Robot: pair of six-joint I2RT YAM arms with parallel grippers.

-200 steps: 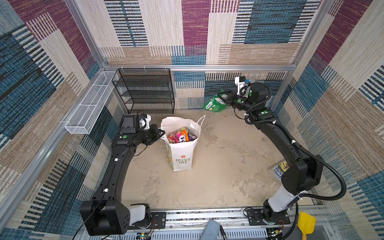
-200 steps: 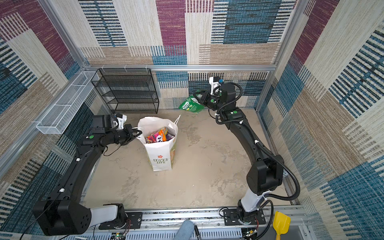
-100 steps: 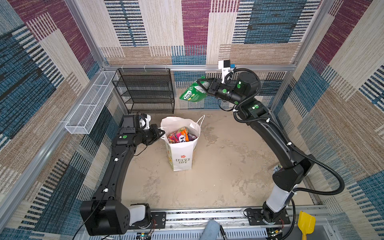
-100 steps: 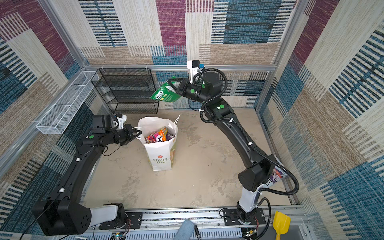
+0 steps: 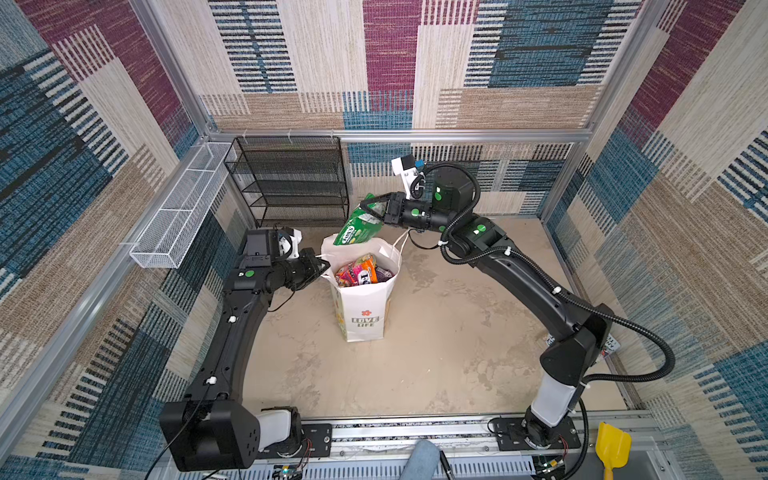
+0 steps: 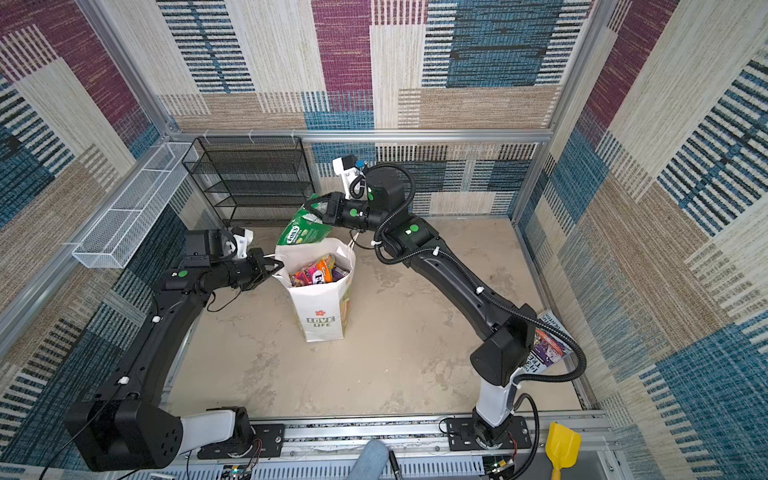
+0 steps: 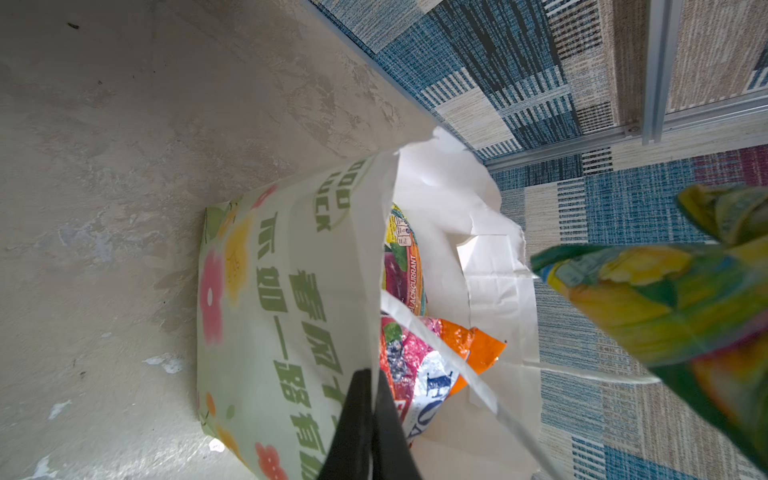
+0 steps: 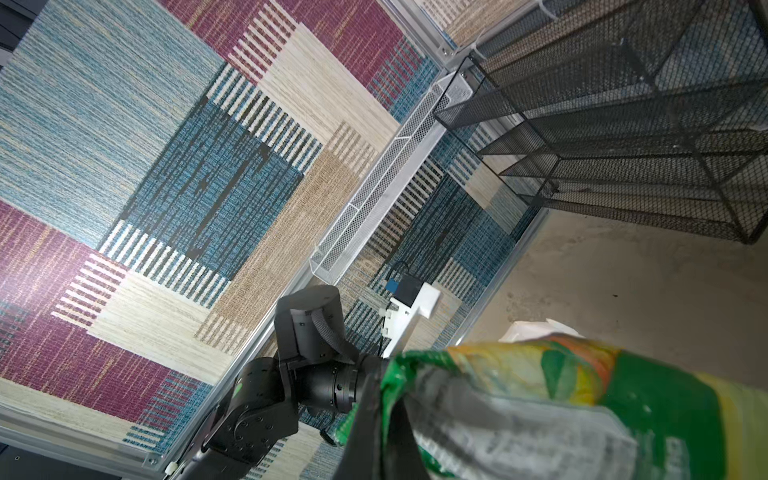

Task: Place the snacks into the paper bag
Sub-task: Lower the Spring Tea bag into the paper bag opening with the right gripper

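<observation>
swung over from the back wall, my right hand [image 5: 366,206] grips a green packet [image 5: 356,229] above the bag [image 5: 365,305] my left hand [image 5: 323,266] pinches open: release next.

Paper bag [image 5: 365,307] in the middle, rack [image 5: 291,183] behind it
Snacks [image 5: 359,272] lie inside the bag; a packet [image 5: 358,227] hangs above its rear rim, left gripper [image 5: 325,263] at its left rim, magazine [image 6: 548,345] far right

Paper bag [image 5: 365,307] mouth open, snacks [image 5: 359,270] piled high; rack [image 5: 291,183] bhd.
</observation>
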